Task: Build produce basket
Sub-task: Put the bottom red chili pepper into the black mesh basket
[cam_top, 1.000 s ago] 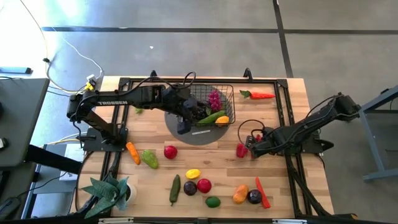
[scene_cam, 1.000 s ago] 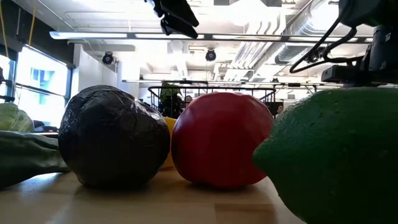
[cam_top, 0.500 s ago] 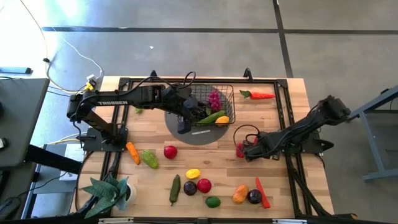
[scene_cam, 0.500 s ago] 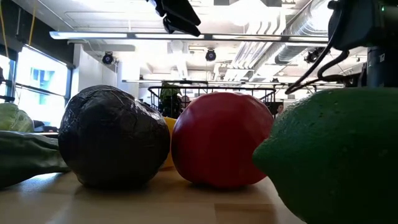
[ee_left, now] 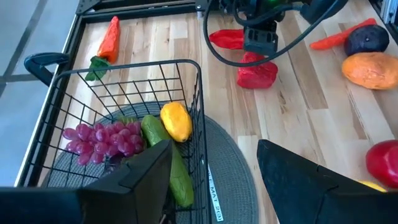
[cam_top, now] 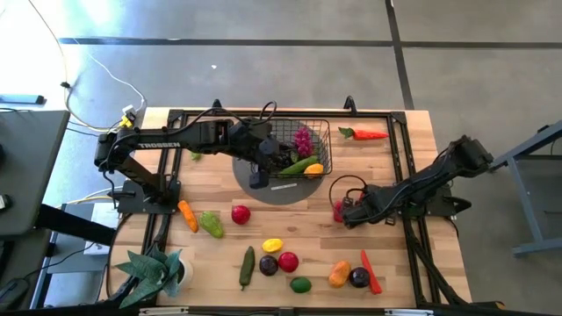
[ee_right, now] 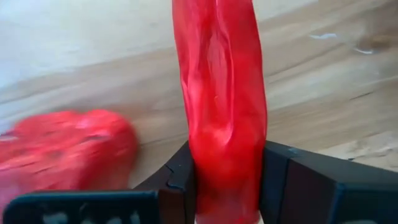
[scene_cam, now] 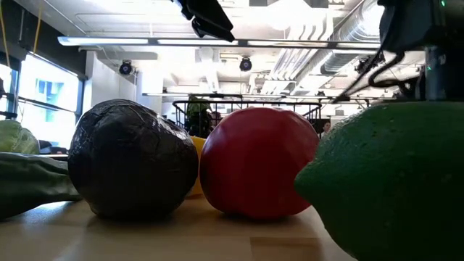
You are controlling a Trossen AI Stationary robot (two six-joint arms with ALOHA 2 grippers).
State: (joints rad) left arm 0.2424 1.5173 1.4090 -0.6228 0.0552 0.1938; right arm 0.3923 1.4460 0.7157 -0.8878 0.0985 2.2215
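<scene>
The black wire basket (cam_top: pixel 307 145) stands on a round grey mat (cam_top: pixel 281 189) at the table's far middle. It holds purple grapes (ee_left: pixel 102 138), a green cucumber (ee_left: pixel 168 155) and a yellow piece (ee_left: pixel 176 121). My left gripper (ee_left: pixel 214 180) hovers open, high over the mat beside the basket's left wall. My right gripper (cam_top: pixel 347 212) points down at the table's right middle. It is shut on a long red pepper (ee_right: pixel 221 93), with a lumpy red pepper (ee_left: pixel 256 71) right beside it. My right gripper pinches the long red pepper between its two fingers (ee_right: pixel 280 180), one on each long side (ee_right: pixel 198 168). The fingers come from above, pointing down, and lie across the pepper. The pepper stretches away from the hold along the tabletop.
Loose produce lies along the near half: an orange carrot (cam_top: pixel 187 215), a green pepper (cam_top: pixel 211 224), a cucumber (cam_top: pixel 247 266), a red apple (cam_top: pixel 288 261), a lime (cam_top: pixel 300 284), an orange piece (cam_top: pixel 340 274). A red-orange piece (cam_top: pixel 367 134) lies far right. A potted plant (cam_top: pixel 154 268) stands near left.
My right gripper has sunk toward the table and shifted a little toward the left and near edges, coming down over the red peppers.
</scene>
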